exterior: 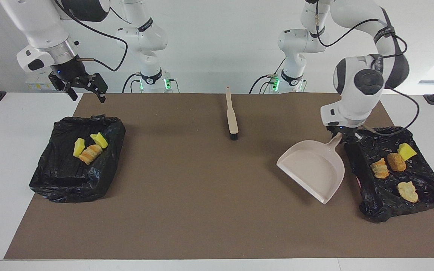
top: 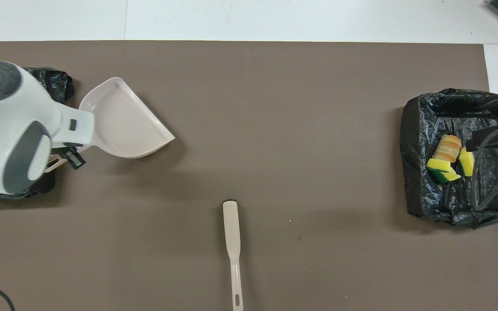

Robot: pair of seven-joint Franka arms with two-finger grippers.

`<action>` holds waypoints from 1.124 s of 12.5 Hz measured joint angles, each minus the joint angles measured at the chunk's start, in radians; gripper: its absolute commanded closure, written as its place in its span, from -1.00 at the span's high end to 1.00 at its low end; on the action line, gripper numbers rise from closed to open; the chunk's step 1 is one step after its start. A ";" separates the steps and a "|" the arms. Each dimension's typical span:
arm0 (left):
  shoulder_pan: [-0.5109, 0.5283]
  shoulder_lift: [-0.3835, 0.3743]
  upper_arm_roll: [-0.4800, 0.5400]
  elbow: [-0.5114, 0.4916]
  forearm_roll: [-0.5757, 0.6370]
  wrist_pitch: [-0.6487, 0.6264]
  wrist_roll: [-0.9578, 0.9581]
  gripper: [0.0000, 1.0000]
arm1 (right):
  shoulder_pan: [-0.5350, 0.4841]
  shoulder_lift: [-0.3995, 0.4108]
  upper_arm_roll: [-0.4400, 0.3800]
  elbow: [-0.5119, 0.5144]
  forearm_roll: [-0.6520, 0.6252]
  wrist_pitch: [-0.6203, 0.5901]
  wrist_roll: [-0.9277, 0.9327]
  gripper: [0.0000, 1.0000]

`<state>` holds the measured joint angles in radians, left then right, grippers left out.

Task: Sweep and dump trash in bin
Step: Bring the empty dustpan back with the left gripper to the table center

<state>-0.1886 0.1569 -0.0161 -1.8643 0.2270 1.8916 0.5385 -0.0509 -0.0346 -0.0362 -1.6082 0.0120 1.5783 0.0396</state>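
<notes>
All the trash sits in two bag-lined bins: three scraps [exterior: 89, 148] at my right arm's end, four [exterior: 394, 169] at my left's. My left end effector [exterior: 343, 134] is clamped on the dustpan [exterior: 313, 167] handle; dropped carelessly, it could snag the bag. My right end effector [exterior: 85, 90] hangs spread apart.

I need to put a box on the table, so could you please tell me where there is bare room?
The brown mat is bare between the dustpan and the bin at the right arm's end, farther from the robots than the brush. It is crowded where the left gripper holds the dustpan beside the other bin.
</notes>
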 measured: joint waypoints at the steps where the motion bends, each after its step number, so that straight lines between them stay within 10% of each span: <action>1: -0.044 0.010 -0.001 -0.022 -0.013 0.043 -0.115 -1.00 | -0.004 0.000 -0.002 0.000 0.000 0.002 0.000 1.00; 8: -0.227 0.080 -0.001 -0.044 -0.227 0.284 -0.829 -1.00 | 0.007 0.000 0.021 -0.001 0.002 0.002 0.000 1.00; 14: -0.348 0.113 0.000 -0.005 -0.261 0.336 -0.977 -1.00 | 0.006 0.000 0.020 -0.001 0.002 0.002 0.000 1.00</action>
<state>-0.5367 0.2696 -0.0164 -1.8692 -0.0338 2.2274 -0.4390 -0.0449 -0.0346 -0.0158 -1.6094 0.0136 1.5802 0.0396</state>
